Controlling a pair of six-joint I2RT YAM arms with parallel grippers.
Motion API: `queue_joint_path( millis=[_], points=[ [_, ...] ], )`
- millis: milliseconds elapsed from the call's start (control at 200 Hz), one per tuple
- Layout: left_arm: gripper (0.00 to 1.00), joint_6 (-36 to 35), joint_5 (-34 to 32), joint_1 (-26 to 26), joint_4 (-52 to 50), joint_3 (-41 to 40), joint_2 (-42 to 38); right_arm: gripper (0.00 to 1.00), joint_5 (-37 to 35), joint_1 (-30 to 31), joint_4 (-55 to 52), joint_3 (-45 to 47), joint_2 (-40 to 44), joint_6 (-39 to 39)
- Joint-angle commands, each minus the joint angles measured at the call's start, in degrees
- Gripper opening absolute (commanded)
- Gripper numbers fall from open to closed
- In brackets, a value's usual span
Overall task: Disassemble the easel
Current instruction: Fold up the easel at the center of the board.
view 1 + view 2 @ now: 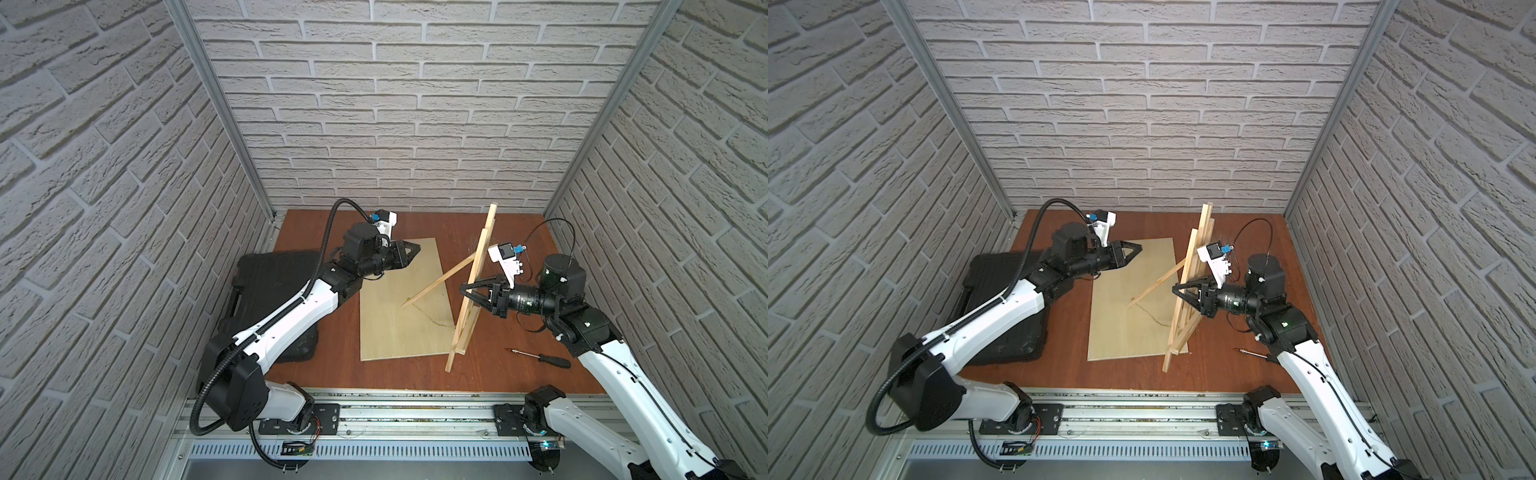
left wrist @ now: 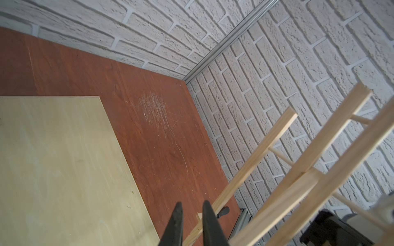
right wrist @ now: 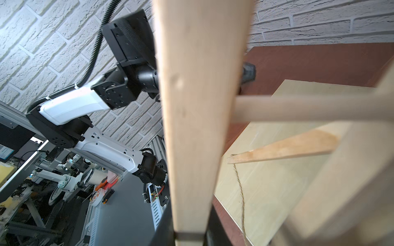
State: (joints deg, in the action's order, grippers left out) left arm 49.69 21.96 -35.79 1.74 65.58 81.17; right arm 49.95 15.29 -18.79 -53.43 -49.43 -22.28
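The right tool (image 1: pixel 466 289) was clamped on a front slat of the easel (image 1: pixel 469 291) — standing half on the plywood board (image 1: pixel 395 316). Farther back, the left tool (image 1: pixel 413 248) hung nearly closed, empty. One-slat hold — the easel could twist or topple.

Easel (image 1: pixel 471 286): pale bare wood, matt. Table (image 1: pixel 519 249): reddish wood-grain, scratched.

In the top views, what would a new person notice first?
The easel stands upright at the right of the table, with the right gripper shut on one of its slats. The left gripper hangs over the far corner of the plywood board, holding nothing.
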Motion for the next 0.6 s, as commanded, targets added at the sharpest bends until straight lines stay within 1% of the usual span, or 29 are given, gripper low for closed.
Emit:
queue_joint_path(
  millis=[0, 105, 175, 270, 360, 595],
  points=[
    [0.16, 2.16, 1.1, -1.99, 5.43, -1.19, 2.2, 0.03, 1.64, 0.4, 10.17, 0.59, 0.38, -2.83],
    [0.14, 3.2, -0.85, -4.29, 6.9, -2.27, 3.7, 0.03, -0.61, 0.44, 13.18, 1.05, 0.39, -4.91],
    [0.1, 5.99, -2.75, -5.86, 10.58, -4.91, 4.53, 0.03, -2.52, 0.47, 14.43, 1.05, 0.19, -6.23],
    [0.05, 9.24, -4.36, -7.82, 14.95, -7.27, 6.44, 0.03, -3.12, 0.53, 17.85, 1.54, 0.03, -8.33],
    [0.04, 10.4, -4.25, -9.86, 17.63, -7.55, 8.39, 0.03, -4.1, 0.53, 20.14, 2.35, 0.15, -9.38],
    [0.05, 10.33, -4.12, -14.24, 20.73, -7.38, 11.62, 0.03, -4.68, 0.56, 25.82, 4.39, -0.67, -13.04]
  ],
)
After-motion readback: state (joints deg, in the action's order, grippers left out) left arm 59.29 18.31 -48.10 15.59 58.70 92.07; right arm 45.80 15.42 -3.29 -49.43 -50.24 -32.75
